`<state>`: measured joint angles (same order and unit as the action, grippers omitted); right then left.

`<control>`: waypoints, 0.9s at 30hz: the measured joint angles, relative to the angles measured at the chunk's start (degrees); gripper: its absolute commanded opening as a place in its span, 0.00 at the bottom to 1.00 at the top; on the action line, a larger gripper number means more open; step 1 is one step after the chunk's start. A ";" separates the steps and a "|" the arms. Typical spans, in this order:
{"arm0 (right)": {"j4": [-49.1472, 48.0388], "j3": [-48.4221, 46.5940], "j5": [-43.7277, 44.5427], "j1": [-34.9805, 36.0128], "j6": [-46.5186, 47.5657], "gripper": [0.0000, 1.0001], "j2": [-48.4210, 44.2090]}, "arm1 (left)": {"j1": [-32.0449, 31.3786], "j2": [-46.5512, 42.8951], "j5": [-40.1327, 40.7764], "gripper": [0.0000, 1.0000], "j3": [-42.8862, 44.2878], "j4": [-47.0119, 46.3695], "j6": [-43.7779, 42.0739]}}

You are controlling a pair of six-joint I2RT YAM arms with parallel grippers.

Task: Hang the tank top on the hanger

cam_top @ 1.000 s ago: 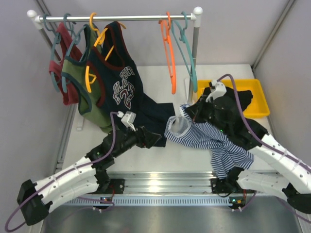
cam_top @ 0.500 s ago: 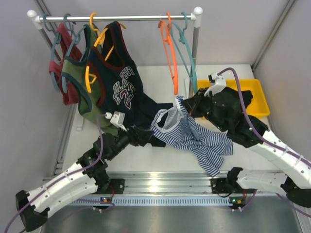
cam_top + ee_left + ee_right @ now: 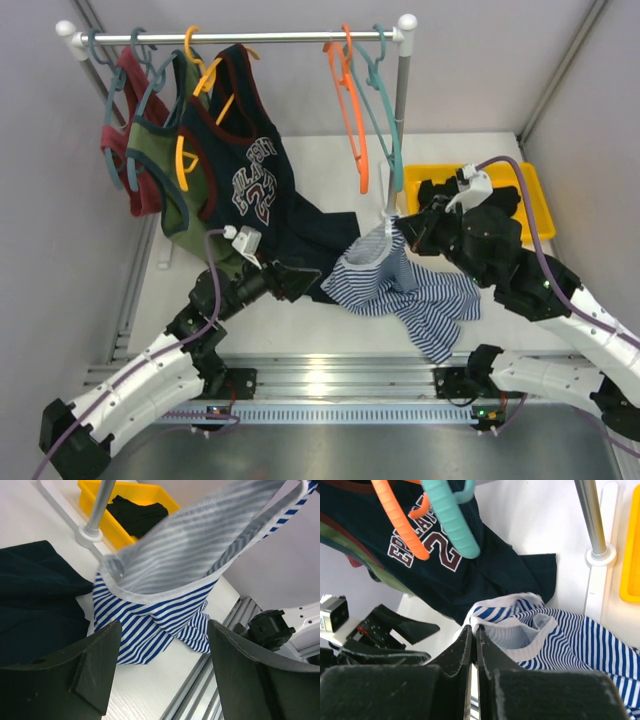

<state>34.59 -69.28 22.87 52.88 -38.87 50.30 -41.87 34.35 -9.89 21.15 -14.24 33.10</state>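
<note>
The tank top is gripped by its pale trim in the closed right gripper, just below the hanger. The left gripper is spread wide; nothing is held in it.

I see the hanger hemmed in on its right: the teal hanger hangs just beside it, and the rack post stands just past that. To its left I have a bare stretch of rail before the navy top. Directly below the hanger, my right gripper, clamped on the raised tank top, blocks the approach, and the navy top's hem covers the table below-left.
</note>
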 measured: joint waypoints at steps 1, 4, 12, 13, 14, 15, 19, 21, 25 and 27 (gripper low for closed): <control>0.59 0.02 0.11 0.00 -0.24 0.00 -0.20 | 1.62 0.15 -1.55 0.75 -0.15 -0.85 0.44; 1.99 1.53 0.55 0.00 -1.09 0.00 -1.70 | 5.90 0.92 -5.46 0.76 -0.92 -2.49 2.38; 8.68 12.26 0.90 0.07 -8.15 0.00 -8.33 | 11.37 13.07 -14.88 0.76 -2.80 -7.61 8.59; 9.05 15.23 0.57 0.28 -9.81 0.00 -9.88 | 11.37 15.02 -15.91 0.76 -2.80 -8.39 9.07; 9.94 18.05 -0.04 0.59 -11.28 0.00 -11.10 | 11.39 16.79 -16.85 0.76 -2.80 -9.31 9.57; 11.08 21.29 -0.63 1.09 -12.79 0.00 -12.37 | 11.41 18.38 -17.77 0.76 -2.71 -10.16 9.94; 15.39 31.89 -3.21 3.74 -18.27 0.00 -15.47 | 11.41 26.49 -20.76 0.76 -0.85 -12.55 10.51; 16.94 34.56 -3.93 4.92 -20.37 0.00 -15.52 | 11.41 31.15 -22.16 0.76 1.64 -12.76 10.43; 16.94 37.40 -5.18 5.92 -22.75 0.00 -15.08 | 11.41 41.13 -25.42 0.75 8.55 -13.68 10.21; 16.68 38.60 -5.46 5.99 -23.26 0.00 -14.71 | 11.41 45.16 -26.56 0.76 10.95 -15.26 10.27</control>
<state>51.27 -30.68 17.41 58.87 -62.13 35.59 -30.46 79.50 -36.45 32.10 -29.50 43.38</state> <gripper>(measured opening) 0.014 0.755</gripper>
